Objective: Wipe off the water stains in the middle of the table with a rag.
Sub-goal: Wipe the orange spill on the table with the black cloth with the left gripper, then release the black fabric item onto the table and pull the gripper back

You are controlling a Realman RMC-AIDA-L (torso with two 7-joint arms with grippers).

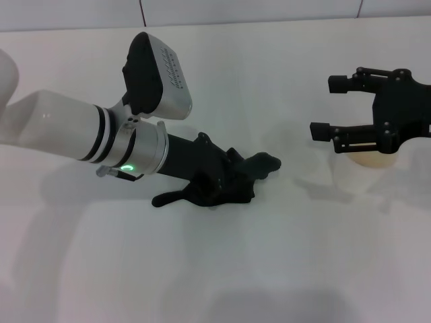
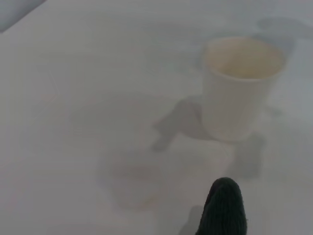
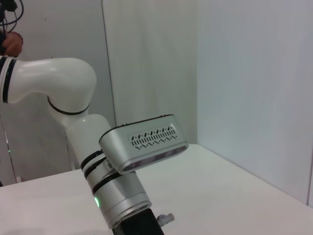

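My left gripper [image 1: 225,173] reaches to the middle of the white table [image 1: 215,269] and is shut on the black rag [image 1: 222,190], pressing it onto the tabletop. A narrow tail of the rag lies toward the left, and a rounded end [image 2: 222,208] pokes out ahead toward the cup. No coloured water stains show in the head view. In the left wrist view only a faint dull patch [image 2: 132,178] lies on the table in front of the rag's end. My right gripper [image 1: 330,106] hovers open at the far right, above the cup.
A white paper cup [image 1: 367,161] stands at the right, partly under the right gripper, and is seen close ahead of the rag [image 2: 242,88]. A grey tiled wall strip [image 1: 202,10] runs along the back edge. The left arm's white forearm [image 1: 67,128] crosses the left side.
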